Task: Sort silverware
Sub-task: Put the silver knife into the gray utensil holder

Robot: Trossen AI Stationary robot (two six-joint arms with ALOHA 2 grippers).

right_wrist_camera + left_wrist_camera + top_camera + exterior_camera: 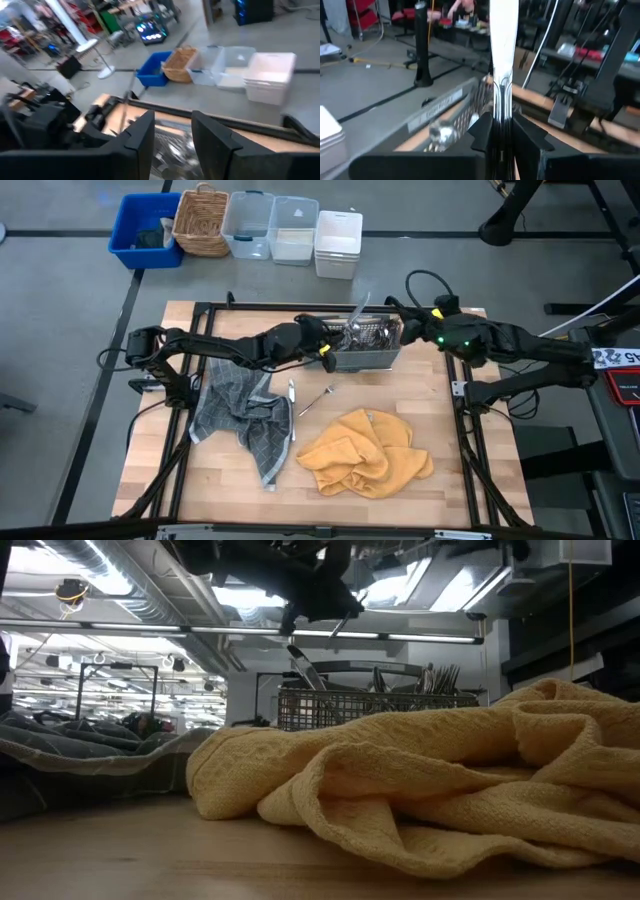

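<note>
From above, the left gripper (328, 348) is reaching across the pale wooden table (440, 490) to the near-left corner of the grey wire-mesh caddy (368, 358), where most of the shiny silverware (372, 332) is standing upright; a loose metal fork (316, 399) and a slim metal knife (292, 396) are lying just in front, between a grey checked cloth (240, 415) and a crumpled yellow towel (365, 452). The right gripper (398, 323) is moving in at the caddy's far-right side. At table height, the towel is filling the foreground and the caddy is showing behind it with handles poking up. The left wrist camera is showing that gripper pinching a flat, polished silver handle (502, 60), its fingers (482, 131) narrow on the metal. The right wrist camera is showing its fingers (139, 136) standing part open, holding nothing. Judging the step, the piece is being held up above the caddy for the right gripper to take: keeping it vertical and clear of the rim should prevent snagging.
</note>
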